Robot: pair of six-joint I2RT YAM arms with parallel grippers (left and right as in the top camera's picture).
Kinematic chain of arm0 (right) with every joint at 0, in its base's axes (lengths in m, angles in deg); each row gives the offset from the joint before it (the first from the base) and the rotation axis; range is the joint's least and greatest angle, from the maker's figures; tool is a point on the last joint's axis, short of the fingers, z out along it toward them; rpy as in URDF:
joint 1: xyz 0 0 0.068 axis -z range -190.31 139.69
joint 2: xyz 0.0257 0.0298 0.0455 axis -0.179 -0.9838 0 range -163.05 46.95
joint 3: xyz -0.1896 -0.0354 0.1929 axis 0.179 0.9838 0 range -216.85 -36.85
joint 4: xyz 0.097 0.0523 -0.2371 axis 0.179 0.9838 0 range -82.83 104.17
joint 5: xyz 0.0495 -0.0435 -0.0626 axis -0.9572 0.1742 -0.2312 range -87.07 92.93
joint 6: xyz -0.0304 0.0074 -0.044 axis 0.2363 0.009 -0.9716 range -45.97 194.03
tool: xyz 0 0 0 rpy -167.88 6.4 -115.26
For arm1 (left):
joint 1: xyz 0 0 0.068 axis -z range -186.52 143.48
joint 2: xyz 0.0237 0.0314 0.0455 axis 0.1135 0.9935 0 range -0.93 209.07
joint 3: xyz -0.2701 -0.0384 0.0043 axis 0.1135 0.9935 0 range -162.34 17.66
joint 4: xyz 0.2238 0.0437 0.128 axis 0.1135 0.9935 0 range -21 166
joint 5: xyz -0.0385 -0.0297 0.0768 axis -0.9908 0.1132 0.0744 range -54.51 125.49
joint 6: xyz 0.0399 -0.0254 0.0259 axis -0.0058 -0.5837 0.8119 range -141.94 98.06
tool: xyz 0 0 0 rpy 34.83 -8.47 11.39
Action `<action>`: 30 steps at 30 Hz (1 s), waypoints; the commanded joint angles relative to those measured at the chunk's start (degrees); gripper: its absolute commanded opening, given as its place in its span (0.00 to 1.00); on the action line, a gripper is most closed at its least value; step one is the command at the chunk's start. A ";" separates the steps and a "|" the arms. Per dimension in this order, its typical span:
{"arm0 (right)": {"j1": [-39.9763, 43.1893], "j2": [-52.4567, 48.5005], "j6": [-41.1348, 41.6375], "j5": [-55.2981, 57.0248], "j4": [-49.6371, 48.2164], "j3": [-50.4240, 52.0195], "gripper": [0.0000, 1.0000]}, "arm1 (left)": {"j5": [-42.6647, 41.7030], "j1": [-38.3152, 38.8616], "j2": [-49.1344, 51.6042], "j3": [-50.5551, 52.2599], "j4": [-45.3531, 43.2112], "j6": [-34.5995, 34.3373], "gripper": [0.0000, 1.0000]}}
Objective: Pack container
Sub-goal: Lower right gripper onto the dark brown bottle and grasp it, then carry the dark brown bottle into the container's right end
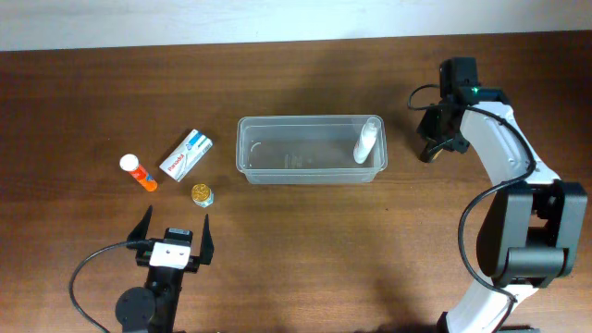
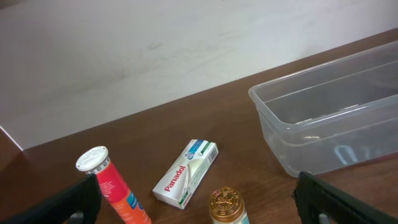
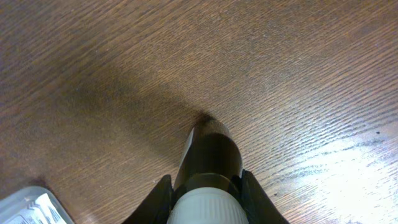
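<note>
Brown bottle (image 3: 211,149) clamped in our right claw (image 3: 206,186), left claw (image 1: 174,225) agape, we judge lifting it over the container (image 1: 296,178) rim comes next.

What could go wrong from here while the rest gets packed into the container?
The tube, box and gold-capped bottle sit close together; the open left hand could knock one while reaching for another. The white bottle looks to lean in the container against its end wall; a dropped item might tip it. The shut right hand sits near that end and could bump the container.
</note>
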 commanded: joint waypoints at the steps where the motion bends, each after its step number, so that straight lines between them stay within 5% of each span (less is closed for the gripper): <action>1: 0.39 0.26 0.76 0.87 0.33 0.46 0.20 | 0.22 -0.24 -0.55 0.11 0.42 -0.52 0.99; 13: 0.39 1.14 -2.86 0.70 7.80 -6.14 0.18 | 0.22 -0.24 -0.55 0.11 0.42 -0.55 0.99; 30: -2.05 1.79 -15.50 -19.67 32.65 -40.11 0.20 | 0.22 -0.24 -0.55 0.11 0.42 -0.52 1.00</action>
